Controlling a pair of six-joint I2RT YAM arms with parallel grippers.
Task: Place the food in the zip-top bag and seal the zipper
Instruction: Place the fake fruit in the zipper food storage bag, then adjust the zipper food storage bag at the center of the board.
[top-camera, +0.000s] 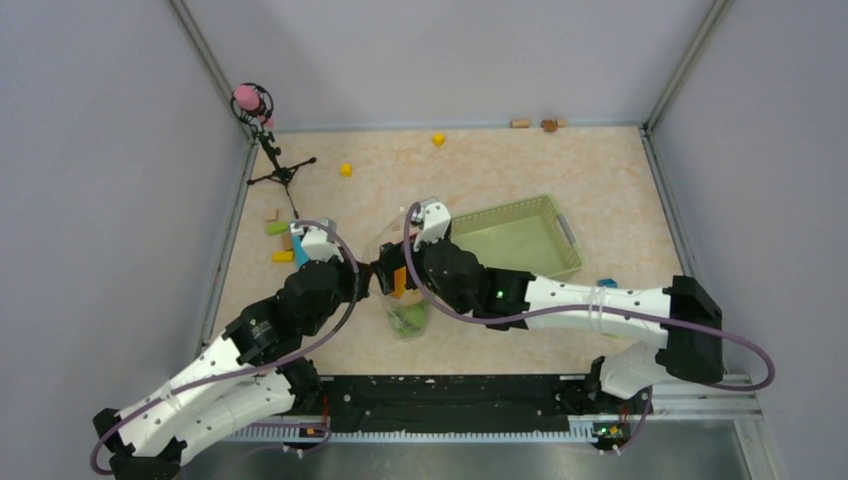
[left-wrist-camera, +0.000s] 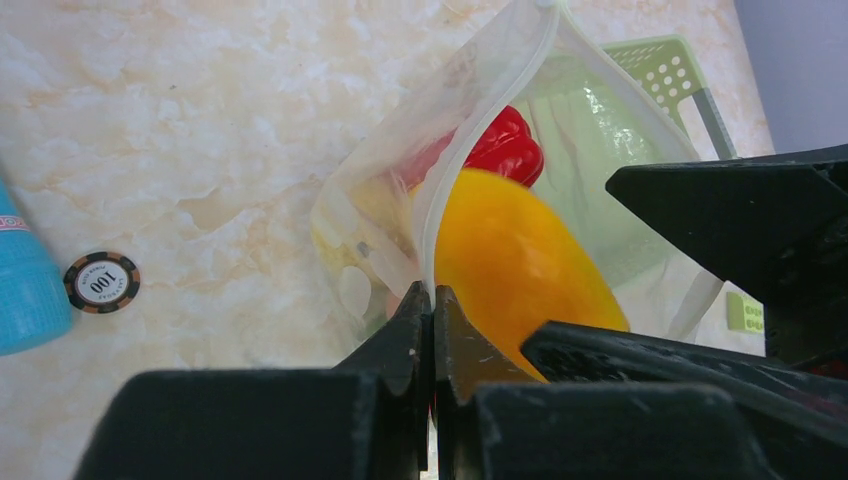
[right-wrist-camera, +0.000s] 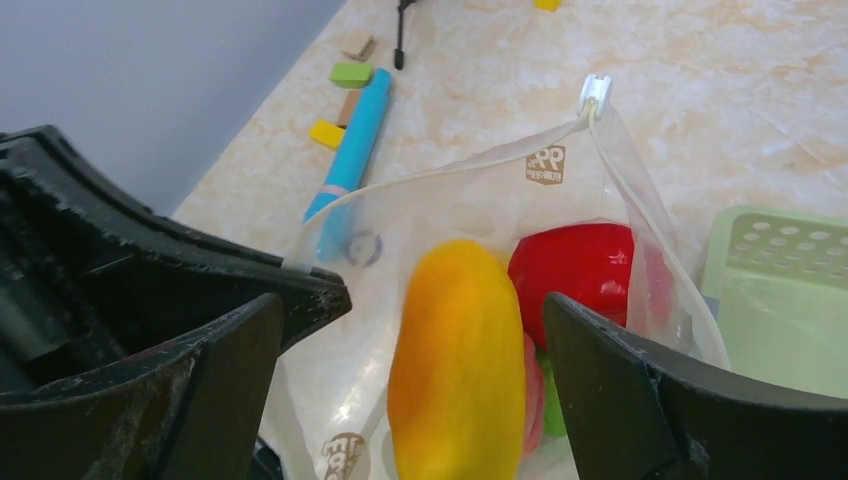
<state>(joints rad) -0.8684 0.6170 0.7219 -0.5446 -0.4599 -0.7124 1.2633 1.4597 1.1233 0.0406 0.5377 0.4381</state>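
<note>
left tool (left-wrist-camera: 432, 300): you have its fingers pressed together on the zipper (left-wrist-camera: 428, 250), pinching the left side of the bag's mouth edge.
right tool (right-wrist-camera: 445, 300): you have its fingers spread wide, one on each side of the bag's mouth, directly above the yellow piece and touching nothing that you can see.
zip-top bag (right-wrist-camera: 450, 210): it stands on the counter (top-camera: 480, 170) between your two tools, its mouth open and facing up, the zipper unsealed along its whole visible length.
in the bag: the food sits inside. you can see a long yellow piece (right-wrist-camera: 455, 360) uppermost, a red one (right-wrist-camera: 575, 265) just behind it and touching it, and bits of pink and green lower down, too hidden to name.
green basket (top-camera: 500, 206): it sits just beside the bag on your right, and its corner shows through the clear plastic in the left wrist view.
beside the bag, your left: a blue tube (right-wrist-camera: 355, 140) lies on the counter near the bag, with a green block (right-wrist-camera: 350, 73) and a yellow block (right-wrist-camera: 326, 133) next to it.
poker chip (left-wrist-camera: 101, 282): it lies flat on the counter, near the blue tube and apart from the bag.
</note>
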